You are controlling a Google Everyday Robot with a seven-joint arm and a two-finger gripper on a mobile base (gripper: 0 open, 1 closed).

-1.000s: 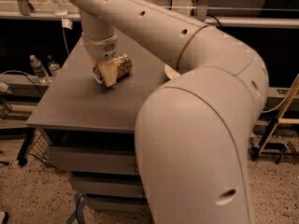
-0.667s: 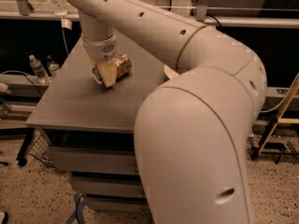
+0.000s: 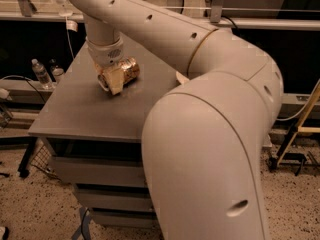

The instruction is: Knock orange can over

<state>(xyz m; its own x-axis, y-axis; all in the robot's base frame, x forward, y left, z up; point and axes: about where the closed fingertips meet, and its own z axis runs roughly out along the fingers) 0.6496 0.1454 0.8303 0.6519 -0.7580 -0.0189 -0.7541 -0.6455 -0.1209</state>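
The orange can [image 3: 128, 71] is seen tipped well off upright, apparently lying on its side, on the far-left part of the grey table [image 3: 85, 115], touching the gripper [image 3: 112, 82]. No shift can be made out against the views of a second ago: can, gripper and arm are found in the same places. Whether the gripper is open or closed on the can cannot be told. The knocking-over is judged done or nearly so, with only a withdrawal left.
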